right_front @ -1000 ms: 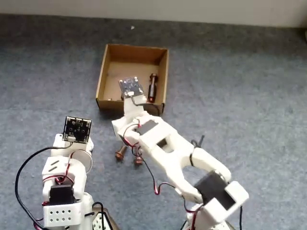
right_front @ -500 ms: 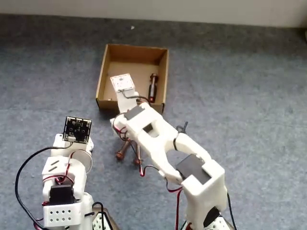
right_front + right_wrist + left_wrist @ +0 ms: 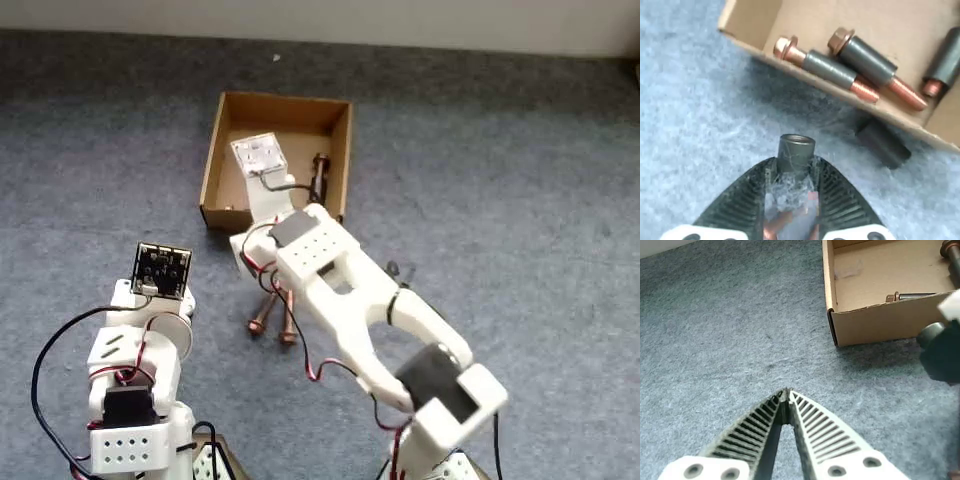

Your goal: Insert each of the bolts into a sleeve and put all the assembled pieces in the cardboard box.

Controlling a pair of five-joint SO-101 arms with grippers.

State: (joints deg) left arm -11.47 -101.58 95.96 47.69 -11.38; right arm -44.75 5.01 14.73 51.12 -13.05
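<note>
My right gripper is shut on a dark sleeve with no bolt in it, held over the carpet just outside the cardboard box. Inside the box lie two assembled pieces, and a third lies at the edge. A loose sleeve lies on the carpet beside the box wall. In the high view the right arm stretches to the box, and two bolts lie on the carpet beside it. My left gripper is shut and empty, short of the box.
Grey carpet covers the whole floor. The left arm stands at the near left, well back from the box. Open carpet lies left and right of the box. A pale wall strip runs along the far edge.
The right arm has turned its wrist a little, and its elbow has shifted. The two bolts on the carpet show more fully. The left arm has stayed still.
</note>
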